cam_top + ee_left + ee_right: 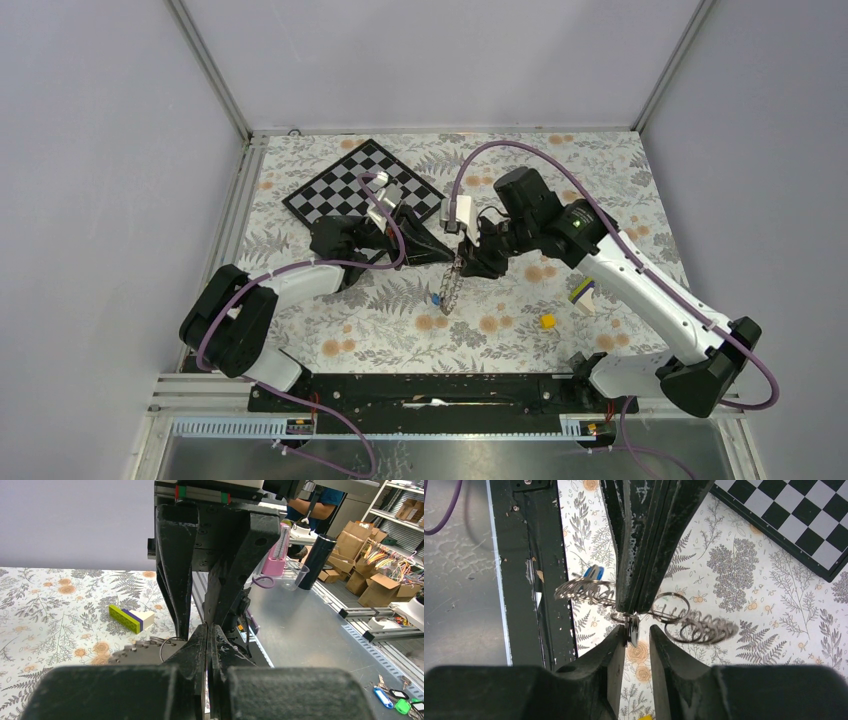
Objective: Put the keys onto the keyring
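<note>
Grey-silver coiled metal keyring (pixel 704 627) hangs near the black-and-white chessboard (pixel 360 185), on its front side. You see the left gripper (pixel 630 608) pinching the coil; the right gripper (pixel 638 633) has its fingers slightly parted. The bright blue key (pixel 593 572) sits against the coil.

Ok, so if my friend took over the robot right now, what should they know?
Left gripper: fingers shut on the keyring, holding it up in the air.
Right gripper: fingers a little apart around a small dark piece at the ring, perhaps the other key. I cannot tell whether it is gripped.
Blue key: at one end of the ring. I cannot tell whether it is threaded on.
Done: the ring is picked up, with both arms at it.
Left: make sure both keys end up on the ring.
</note>
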Controlling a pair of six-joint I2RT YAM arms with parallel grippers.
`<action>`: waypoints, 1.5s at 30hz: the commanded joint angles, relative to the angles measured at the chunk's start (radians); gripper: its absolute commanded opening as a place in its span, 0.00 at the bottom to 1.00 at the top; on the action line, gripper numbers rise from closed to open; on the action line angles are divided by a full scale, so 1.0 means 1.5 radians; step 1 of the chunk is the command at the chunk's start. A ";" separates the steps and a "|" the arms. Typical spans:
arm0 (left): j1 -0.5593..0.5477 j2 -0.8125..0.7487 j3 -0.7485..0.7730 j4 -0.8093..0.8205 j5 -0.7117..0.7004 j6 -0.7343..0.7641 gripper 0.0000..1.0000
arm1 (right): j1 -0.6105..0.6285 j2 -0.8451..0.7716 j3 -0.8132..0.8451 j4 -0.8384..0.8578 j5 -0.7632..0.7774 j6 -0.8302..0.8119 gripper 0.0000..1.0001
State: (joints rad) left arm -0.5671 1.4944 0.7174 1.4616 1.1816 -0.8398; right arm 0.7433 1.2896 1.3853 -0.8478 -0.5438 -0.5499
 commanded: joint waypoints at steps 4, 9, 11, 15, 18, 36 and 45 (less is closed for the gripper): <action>0.003 -0.002 0.008 0.077 -0.033 -0.013 0.00 | -0.005 -0.027 -0.025 0.050 -0.039 0.002 0.24; 0.003 -0.002 0.001 0.077 -0.045 -0.011 0.00 | -0.005 -0.020 -0.026 0.054 -0.062 0.004 0.11; 0.003 -0.001 -0.001 0.077 -0.049 -0.010 0.00 | -0.005 -0.018 -0.028 0.057 -0.071 0.005 0.07; 0.003 0.001 -0.004 0.077 -0.054 -0.010 0.00 | -0.006 -0.014 -0.030 0.058 -0.078 0.006 0.01; 0.003 0.000 -0.007 0.077 -0.057 -0.008 0.00 | -0.005 -0.012 -0.030 0.058 -0.083 0.006 0.00; 0.000 -0.002 -0.012 0.077 -0.076 -0.005 0.00 | -0.005 -0.001 -0.033 0.064 -0.086 0.011 0.00; 0.001 -0.003 -0.019 0.077 -0.073 0.005 0.00 | -0.032 -0.045 -0.035 0.071 -0.059 0.019 0.25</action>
State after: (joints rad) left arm -0.5663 1.4960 0.6930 1.4620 1.1221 -0.8459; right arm 0.7258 1.2812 1.3346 -0.7898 -0.6285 -0.5346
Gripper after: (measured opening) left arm 0.010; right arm 0.211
